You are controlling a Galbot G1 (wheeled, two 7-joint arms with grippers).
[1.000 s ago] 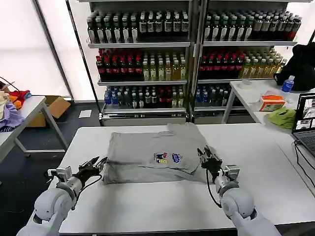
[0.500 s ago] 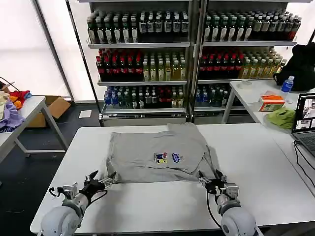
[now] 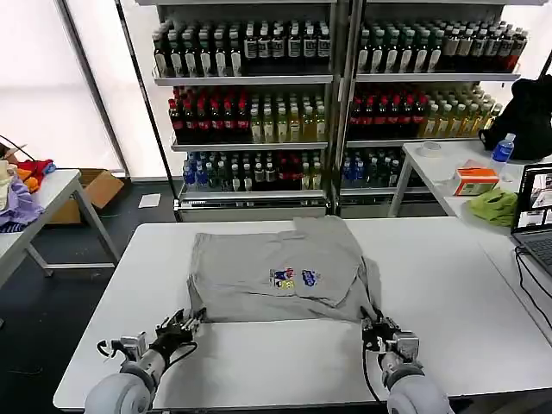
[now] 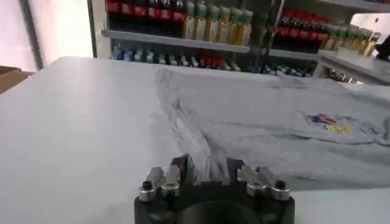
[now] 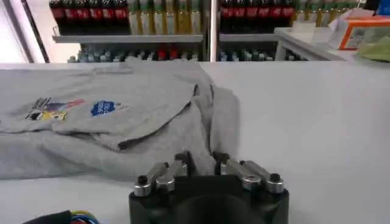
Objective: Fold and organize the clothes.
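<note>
Change over the last second: both arms have drawn back toward the robot's body, but the near hem of the light grey short-sleeved T-shirt with the small multicoloured chest print (image 3: 280, 278) has stayed where it was. The hem now lies about as far from the near edge of the white bench (image 3: 483, 285) as it did a second ago, and the lower panel looks flatter and more stretched. Judgement: this is a grasp ahead of a fold, not the fold itself; the task is at an early stage.

Left end effector (image 3: 184, 325): low over the bench at the shirt's near-left corner, arm folded back so the elbow sits at the frame's lower edge. In the left wrist view, a ridge of grey fabric runs straight into the fingers (image 4: 183, 170), which are closed on it. It has the corner pinched.

The shirt lies spread in the middle of the bench, print up, one sleeve doubled over on the robot's right side.

Right end effector (image 3: 378, 328): mirrored pose at the near-right corner, arm equally retracted. In the right wrist view, the fingers (image 5: 181, 163) meet on a fold of the hem, closed with cloth between them.

Judgement: both corners appear held evenly, so the hem should stay straight if tension is kept equal.
</note>
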